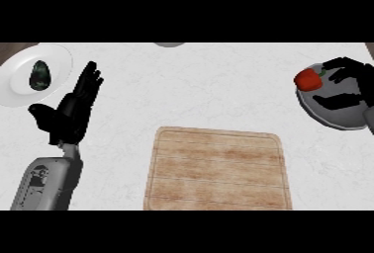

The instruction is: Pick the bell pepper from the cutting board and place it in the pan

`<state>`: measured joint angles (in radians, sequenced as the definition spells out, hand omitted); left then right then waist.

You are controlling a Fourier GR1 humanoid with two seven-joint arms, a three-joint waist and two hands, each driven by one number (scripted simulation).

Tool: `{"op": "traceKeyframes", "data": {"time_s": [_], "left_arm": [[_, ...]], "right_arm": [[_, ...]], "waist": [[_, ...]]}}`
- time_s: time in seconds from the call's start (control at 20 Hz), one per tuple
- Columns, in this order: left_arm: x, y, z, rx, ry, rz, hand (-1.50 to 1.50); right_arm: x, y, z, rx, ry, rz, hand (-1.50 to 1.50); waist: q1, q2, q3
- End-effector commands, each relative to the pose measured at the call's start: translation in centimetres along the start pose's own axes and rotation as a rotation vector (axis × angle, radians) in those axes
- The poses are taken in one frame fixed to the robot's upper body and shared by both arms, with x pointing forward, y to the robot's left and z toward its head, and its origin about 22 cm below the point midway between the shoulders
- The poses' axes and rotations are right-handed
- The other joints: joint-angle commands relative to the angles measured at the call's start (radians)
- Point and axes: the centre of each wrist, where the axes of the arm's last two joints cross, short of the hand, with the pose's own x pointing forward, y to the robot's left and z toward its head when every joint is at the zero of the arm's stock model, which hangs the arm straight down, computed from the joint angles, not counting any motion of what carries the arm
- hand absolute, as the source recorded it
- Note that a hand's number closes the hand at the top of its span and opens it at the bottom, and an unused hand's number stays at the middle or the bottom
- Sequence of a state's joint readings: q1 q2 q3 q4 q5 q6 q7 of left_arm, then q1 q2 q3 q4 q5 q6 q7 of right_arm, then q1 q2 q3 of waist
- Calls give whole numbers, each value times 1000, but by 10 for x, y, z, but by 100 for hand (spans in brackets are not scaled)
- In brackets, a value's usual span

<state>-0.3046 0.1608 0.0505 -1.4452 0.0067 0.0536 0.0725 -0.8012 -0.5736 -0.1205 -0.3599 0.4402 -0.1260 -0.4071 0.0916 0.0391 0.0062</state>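
Nearest lies the board (217, 170), bare on the tabletop (205, 84). Left hand (73, 111) rests open, fingers straight, beside a plate (18, 89) bearing a dark item (39, 76). Right hand (354, 84) is over the pan (321, 116), fingers spread; the pepper (308, 79) sits at their tips, above the pan's rim.

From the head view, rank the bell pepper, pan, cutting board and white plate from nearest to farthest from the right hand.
Measured from the right hand:
1. Bell pepper, at its fingertips, over the pan's left rim.
2. Pan, right beneath the hand, at the right edge; too close to the pepper to separate.
3. Cutting board, lower centre.
4. White plate, far left.
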Motion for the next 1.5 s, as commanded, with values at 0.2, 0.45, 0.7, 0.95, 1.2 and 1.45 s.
{"op": "traceKeyframes", "data": {"time_s": [0.2, 0.45, 0.7, 0.95, 1.2, 1.45], "left_arm": [[0, 4, 0, -9, -9, -3, 0], [-3, 12, 4, 21, -4, -22, 0], [-12, 6, 16, 36, 21, 8, 0], [-6, 19, 6, 65, 31, -11, 0], [-10, 20, 14, 70, 68, 4, 0], [-9, 22, 18, 78, 56, -10, 0]], "right_arm": [[-25, 5, 13, 98, -29, -142, -150], [-19, -21, 4, -63, -113, -316, -150], [-49, -34, 26, -85, -161, -515, -150], [-96, -53, 71, 41, -173, -663, -150], [-110, -123, 95, 66, -239, -690, -150], [-132, -130, 129, 56, -222, -689, -150]], "waist": [[-4, 1, 2], [-20, -5, 1], [-48, -21, -1], [-75, -29, -3], [-84, -35, -3], [-98, -41, -5]]}}
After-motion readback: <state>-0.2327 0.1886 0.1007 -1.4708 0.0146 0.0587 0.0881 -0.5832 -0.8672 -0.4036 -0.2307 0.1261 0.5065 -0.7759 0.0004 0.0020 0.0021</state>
